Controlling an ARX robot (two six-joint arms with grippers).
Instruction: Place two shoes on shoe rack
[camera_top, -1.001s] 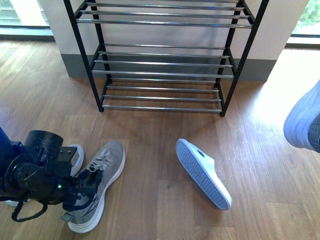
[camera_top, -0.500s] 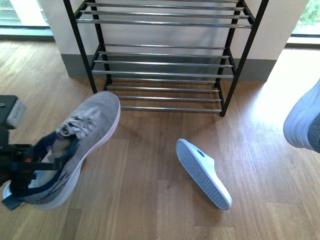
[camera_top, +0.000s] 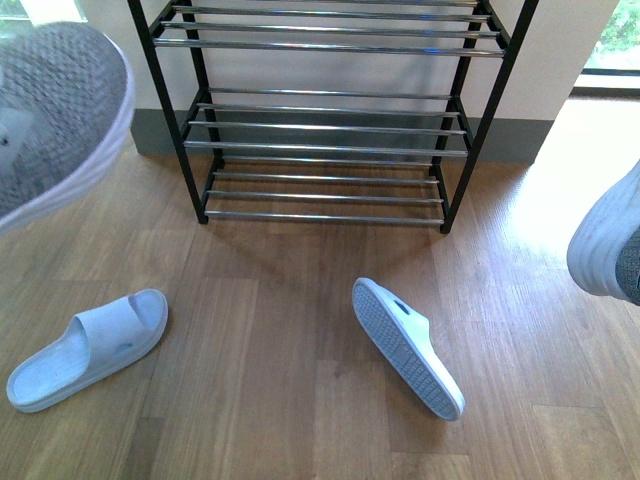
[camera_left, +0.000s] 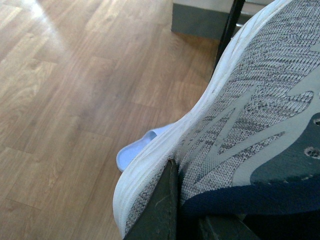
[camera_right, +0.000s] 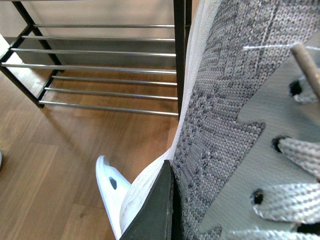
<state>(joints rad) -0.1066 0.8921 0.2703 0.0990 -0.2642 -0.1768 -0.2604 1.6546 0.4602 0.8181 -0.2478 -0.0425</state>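
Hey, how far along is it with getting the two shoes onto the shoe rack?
Done: nothing yet; the visible bars of the shoe rack are bare. In hand: both grey sneakers are held off the floor, the left sneaker high beside the rack, the right sneaker at the front view's right edge. Left: setting both on a tier. A flat blue slide and a tipped blue slide lie on the floor.

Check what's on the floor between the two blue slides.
Nothing: the front view shows only bare wood floor between the flat slide and the tipped slide.
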